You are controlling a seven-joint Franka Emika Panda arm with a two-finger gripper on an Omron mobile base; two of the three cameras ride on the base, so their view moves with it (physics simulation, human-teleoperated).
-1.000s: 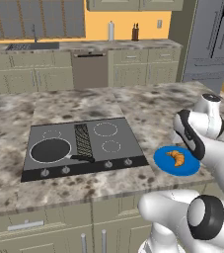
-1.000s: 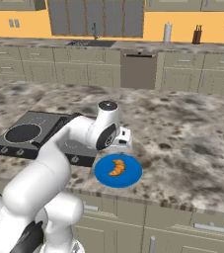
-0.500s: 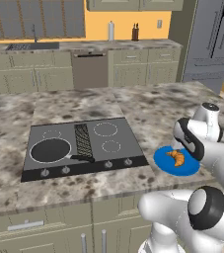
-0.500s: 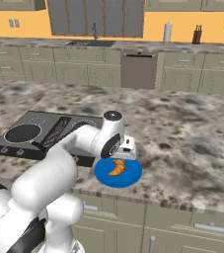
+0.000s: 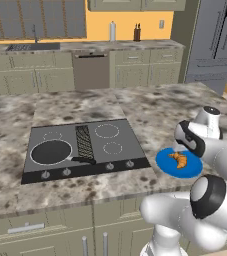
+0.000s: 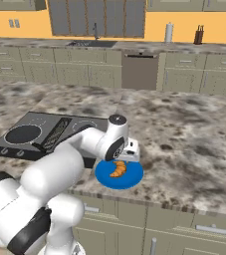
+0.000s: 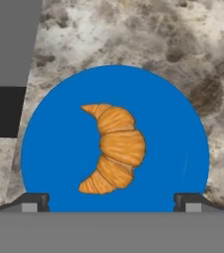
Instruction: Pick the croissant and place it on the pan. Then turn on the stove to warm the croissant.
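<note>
golden croissant (image 7: 114,148) lies on the blue plate (image 7: 54,148); the tool (image 7: 111,201), fingers spread apart, should drop straight, straddling its thick middle, then close.

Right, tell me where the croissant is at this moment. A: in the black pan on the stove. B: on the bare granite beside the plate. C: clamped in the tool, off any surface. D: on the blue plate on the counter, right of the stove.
D: the croissant lies on the blue plate, with the tool open above it and the pan holding nothing.
</note>
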